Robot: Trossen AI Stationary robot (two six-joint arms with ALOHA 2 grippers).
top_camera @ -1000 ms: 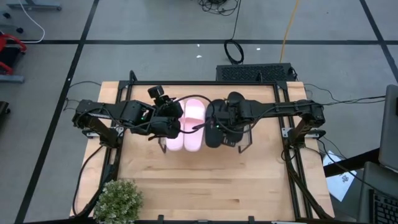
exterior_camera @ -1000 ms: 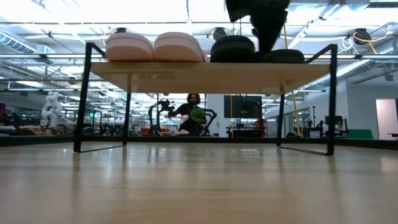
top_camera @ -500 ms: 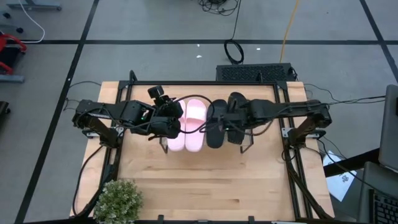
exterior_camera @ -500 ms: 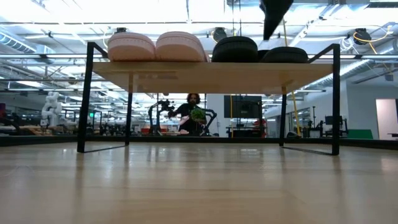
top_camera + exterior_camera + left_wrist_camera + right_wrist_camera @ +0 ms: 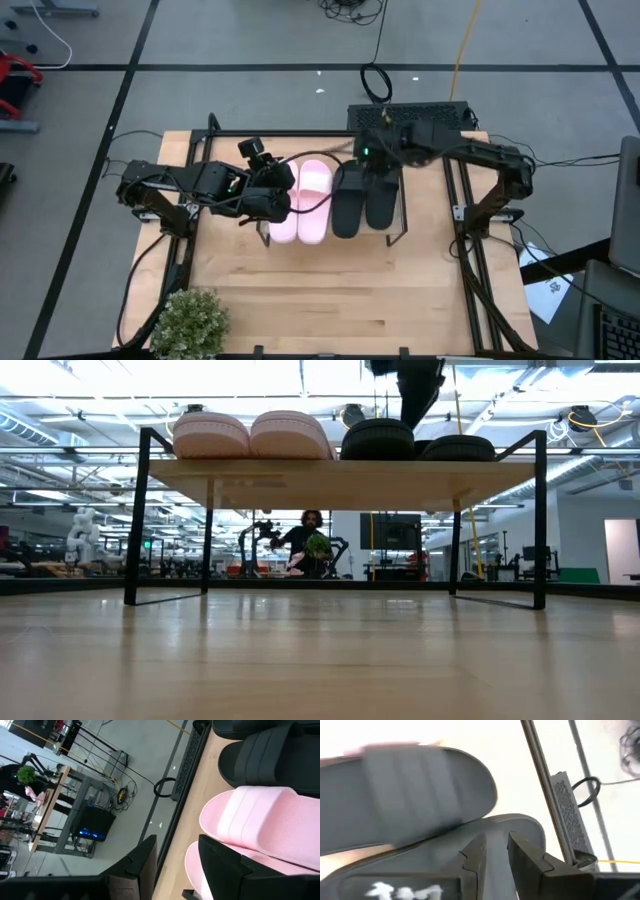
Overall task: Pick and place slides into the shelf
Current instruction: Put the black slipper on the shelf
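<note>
High view: four slides [image 5: 348,198] on shelf [image 5: 398,234], long axes front-to-back | right gripper [image 5: 366,152] at shelf's far edge, narrowly open, empty | left gripper [image 5: 272,200] beside pink pair [image 5: 311,199], slightly apart, empty

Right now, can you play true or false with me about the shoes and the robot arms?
1. All four slides sit on top of the shelf. True.
2. The pink slides are on the right and the black slides on the left in the high view. False: pink is left, black is right.
3. The right end effector is holding a black slide. False: it grips nothing and sits at the far end of the black pair.
4. The left end effector is beside the pink slides. True.
5. A plant stands on the shelf. False: it stands at the table's near left corner.
</note>
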